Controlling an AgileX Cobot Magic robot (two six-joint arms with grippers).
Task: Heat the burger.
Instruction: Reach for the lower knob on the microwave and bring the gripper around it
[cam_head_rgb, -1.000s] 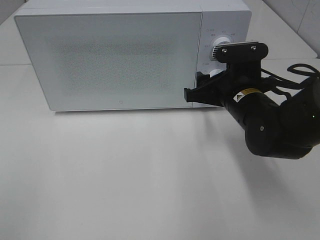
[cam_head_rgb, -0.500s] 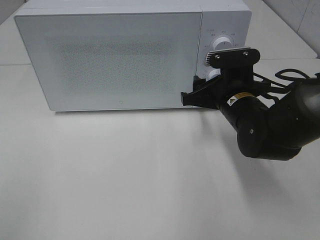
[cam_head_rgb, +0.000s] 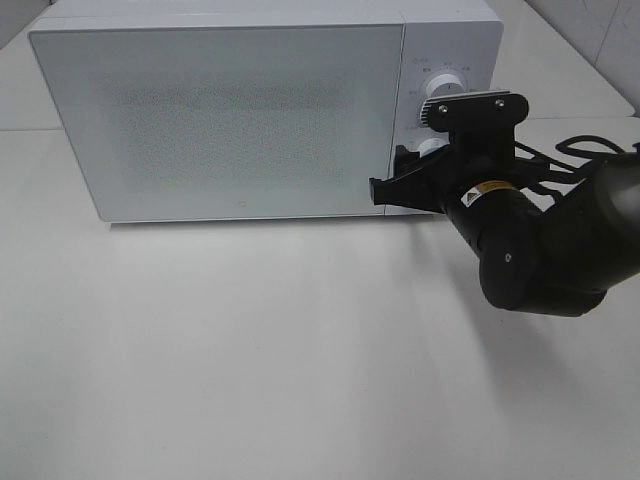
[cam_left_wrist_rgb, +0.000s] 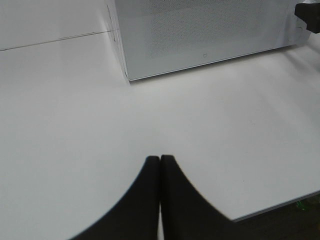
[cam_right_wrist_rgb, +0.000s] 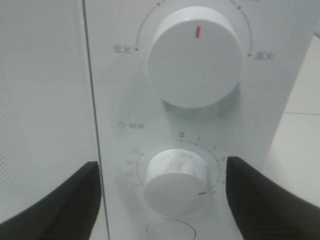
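Straddling the timer knob (cam_right_wrist_rgb: 175, 180) of the microwave (cam_head_rgb: 300, 12), the right gripper (cam_right_wrist_rgb: 162, 195) had its jaws spread wide on either side of the dial without touching it, while the left gripper (cam_left_wrist_rgb: 160, 167) hung with its fingers pressed together over the table (cam_left_wrist_rgb: 60, 100), well apart from the oven. The burger was nowhere in view, presumably behind the closed door (cam_head_rgb: 220, 110). With the knob's red mark already off zero, an off-centre squeeze could have slipped on the smooth dial, or too long a twist could have overcooked the food
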